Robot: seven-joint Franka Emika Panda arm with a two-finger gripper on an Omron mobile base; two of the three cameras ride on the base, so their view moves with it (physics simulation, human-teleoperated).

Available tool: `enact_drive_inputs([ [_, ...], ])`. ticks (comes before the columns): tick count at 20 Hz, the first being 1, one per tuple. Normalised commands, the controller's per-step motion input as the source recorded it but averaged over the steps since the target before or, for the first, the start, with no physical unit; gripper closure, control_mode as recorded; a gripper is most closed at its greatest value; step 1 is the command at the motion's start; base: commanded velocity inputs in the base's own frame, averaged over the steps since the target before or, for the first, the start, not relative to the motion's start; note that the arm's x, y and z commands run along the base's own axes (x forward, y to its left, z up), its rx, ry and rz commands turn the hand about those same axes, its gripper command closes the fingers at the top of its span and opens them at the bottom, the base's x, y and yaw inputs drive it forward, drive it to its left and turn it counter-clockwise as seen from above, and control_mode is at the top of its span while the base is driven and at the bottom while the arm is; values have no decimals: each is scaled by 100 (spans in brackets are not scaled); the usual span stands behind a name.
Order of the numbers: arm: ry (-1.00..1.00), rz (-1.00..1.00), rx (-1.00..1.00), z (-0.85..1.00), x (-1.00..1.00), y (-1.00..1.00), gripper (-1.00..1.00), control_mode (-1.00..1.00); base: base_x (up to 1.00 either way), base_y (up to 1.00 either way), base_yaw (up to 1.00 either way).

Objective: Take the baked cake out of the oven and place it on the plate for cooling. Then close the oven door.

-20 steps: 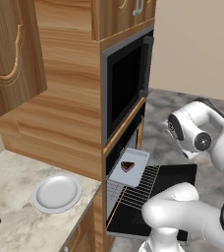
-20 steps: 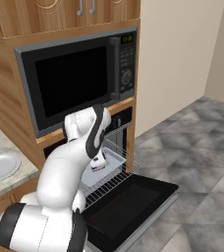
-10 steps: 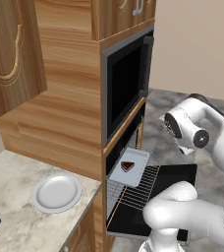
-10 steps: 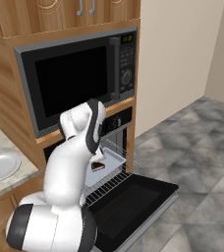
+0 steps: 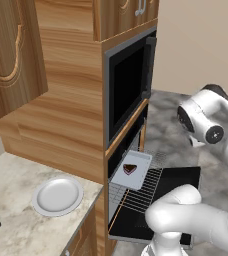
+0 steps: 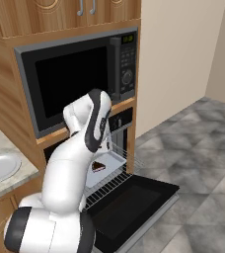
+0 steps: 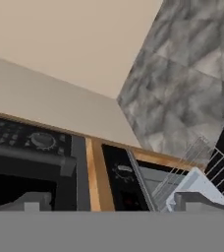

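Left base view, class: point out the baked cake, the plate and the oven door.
baked cake (image 5: 130, 169): left base view, top of the dark slice.
plate (image 5: 58, 194): left base view, bare centre of the dish.
oven door (image 5: 178, 180): left base view, dark inner glass of the dropped panel.

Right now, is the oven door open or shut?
Open. The oven door is dropped down flat, and the wire rack is slid out over it, carrying the tray and baked cake.

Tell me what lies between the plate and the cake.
In the left base view, bare marble counter and the cabinet's wooden edge separate the plate from the cake.
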Motion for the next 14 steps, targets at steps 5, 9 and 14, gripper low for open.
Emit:
enact_drive_inputs([
  [5, -30, -16, 0, 100, -6, -42, -100, -100, 0, 0, 0],
  [9, -40, -10, -1, 100, -9, -56, -100, -100, 0, 0, 0],
  [14, -62, -1, -13, 86, -30, -62, -100, -100, 0, 0, 0],
])
